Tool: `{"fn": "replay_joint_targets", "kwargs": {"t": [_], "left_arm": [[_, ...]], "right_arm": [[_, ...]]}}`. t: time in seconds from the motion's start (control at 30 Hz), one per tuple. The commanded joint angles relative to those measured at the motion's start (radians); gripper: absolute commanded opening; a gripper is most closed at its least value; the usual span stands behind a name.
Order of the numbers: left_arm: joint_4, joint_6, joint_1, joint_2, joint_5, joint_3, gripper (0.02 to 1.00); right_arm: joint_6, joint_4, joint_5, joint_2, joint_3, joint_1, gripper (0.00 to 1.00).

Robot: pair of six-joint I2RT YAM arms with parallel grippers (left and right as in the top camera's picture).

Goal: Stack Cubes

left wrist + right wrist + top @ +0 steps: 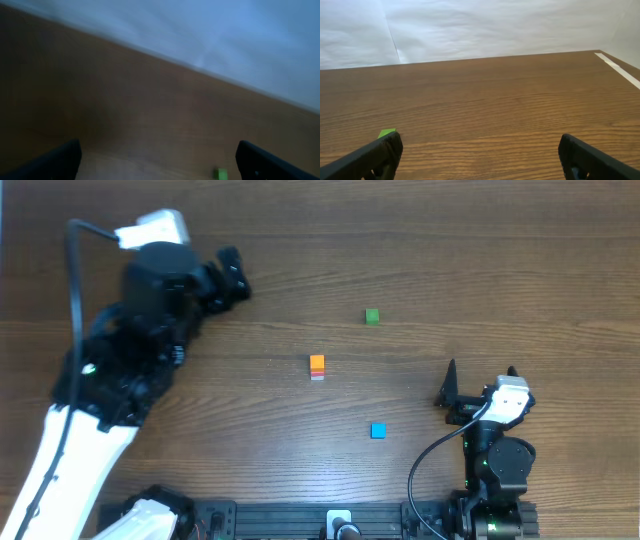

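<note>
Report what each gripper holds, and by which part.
Nothing is held: the left gripper and the right gripper are both open and empty.

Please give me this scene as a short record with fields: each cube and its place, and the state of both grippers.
surface: wooden table
green cube: alone, farthest from the arm bases
orange cube: near the middle, apparently on top of a pale cube, of which a sliver shows
blue cube: alone, nearest the bases
left gripper: open, holds nothing, left of the cubes
right gripper: open, holds nothing, right of the blue cube
stack: green and blue not yet stacked
</note>
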Motion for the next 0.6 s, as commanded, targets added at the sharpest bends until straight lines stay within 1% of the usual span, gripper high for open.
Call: {"fn": "replay_joint_targets", "kwargs": {"t": [0.03,0.1,0.23,0.33,0.5,0.6], "left_arm": [[0.083,0.136,0.106,-0.144,0.047,-0.102,0.998],[0.143,0.136,0.161,-0.224,0.075,-0.186,0.998],[0.274,0.137,0.261,-0.399,0.185,-0.381,1.000],[0.327,0.136,0.318,-0.502,0.251,-0.509,0.998],[0.389,0.136,0.357,-0.658,0.273,-0.697,0.998],[0.475,0.135,0.362,-0.759,0.282,-0.818,0.998]], "right_arm": [[-0.002,0.001,0.009,-0.001,-0.008,-0.006,0.991],[-0.002,0.001,0.009,-0.001,-0.008,-0.006,0.993],[-0.002,0.001,0.009,-0.001,-0.008,-0.006,0.993],[-0.002,0.001,0.009,-0.001,-0.008,-0.006,0.993],[-0.002,0.001,0.009,-0.001,-0.008,-0.006,0.993],[-0.002,0.001,0.009,-0.001,-0.008,-0.006,0.991]]}}
